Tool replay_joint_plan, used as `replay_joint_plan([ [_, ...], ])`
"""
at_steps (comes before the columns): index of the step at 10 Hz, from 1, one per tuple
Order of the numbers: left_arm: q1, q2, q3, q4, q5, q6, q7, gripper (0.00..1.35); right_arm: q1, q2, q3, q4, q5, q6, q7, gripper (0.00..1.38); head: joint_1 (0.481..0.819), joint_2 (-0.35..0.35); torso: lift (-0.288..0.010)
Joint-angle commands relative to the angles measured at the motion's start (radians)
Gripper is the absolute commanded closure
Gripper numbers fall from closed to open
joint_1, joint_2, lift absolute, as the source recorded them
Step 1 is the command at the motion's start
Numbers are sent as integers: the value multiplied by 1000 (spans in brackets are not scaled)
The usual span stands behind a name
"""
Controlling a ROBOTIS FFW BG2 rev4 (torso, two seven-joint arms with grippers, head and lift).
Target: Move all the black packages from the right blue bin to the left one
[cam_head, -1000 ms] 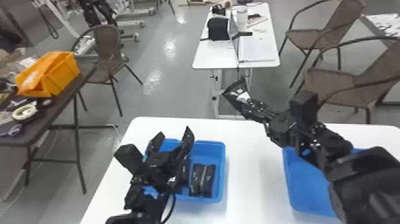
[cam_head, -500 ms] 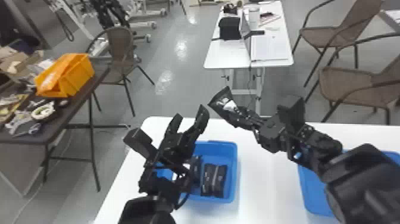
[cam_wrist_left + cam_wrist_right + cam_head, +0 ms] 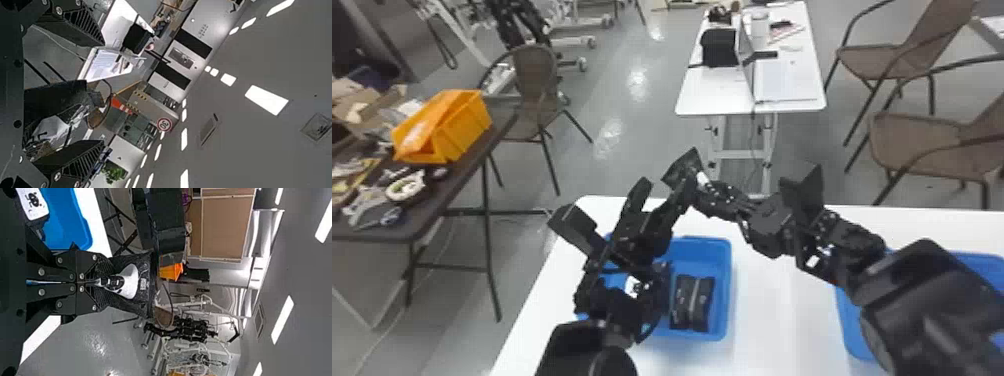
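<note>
Black package (image 3: 145, 272) just swung left, right gripper (image 3: 103, 282) pinching it; left gripper's (image 3: 102, 93) wide open, empty. Handover next, I reckon.

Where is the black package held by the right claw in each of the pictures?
Head view: the black package is near centre, in the right claw.
Left wrist view: unclear; perhaps the dark shape inside the left claw.
Right wrist view: left of centre.
Shared landmarks: orange bin, head and right wrist; laptop, head and left wrist.
</note>
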State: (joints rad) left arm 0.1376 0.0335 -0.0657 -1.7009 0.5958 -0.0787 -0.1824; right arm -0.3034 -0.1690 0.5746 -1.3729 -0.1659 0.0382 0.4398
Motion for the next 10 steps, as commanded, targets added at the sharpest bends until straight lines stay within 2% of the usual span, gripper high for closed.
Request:
replay_joint_plan([
  [1, -4, 2, -8, 1, 9, 17, 3, 151, -11, 3, 21, 6, -12, -3, 0, 1260, 695, 247, 0],
  [3, -9, 6, -17, 1, 9, 50, 8, 151, -14, 5, 27, 8, -15, -3, -1, 1260, 695, 249, 0],
  [4, -9, 6, -19, 1, 9, 51, 8, 197, -17, 5, 30, 14, -21, -3, -1, 1260, 695, 247, 0],
  [5, -10, 6, -20, 1, 9, 60, 12, 608, -19, 5, 33, 14, -23, -3, -1, 1260, 695, 245, 0],
  [6, -10, 9, -23, -3, 7, 80, 35, 1174, -19, 5, 33, 14, -24, -3, -1, 1260, 695, 244, 0],
  [10, -3, 12, -31, -6, 25, 50, 67, 1214, -17, 5, 33, 20, -29, -3, -1, 1260, 695, 247, 0],
])
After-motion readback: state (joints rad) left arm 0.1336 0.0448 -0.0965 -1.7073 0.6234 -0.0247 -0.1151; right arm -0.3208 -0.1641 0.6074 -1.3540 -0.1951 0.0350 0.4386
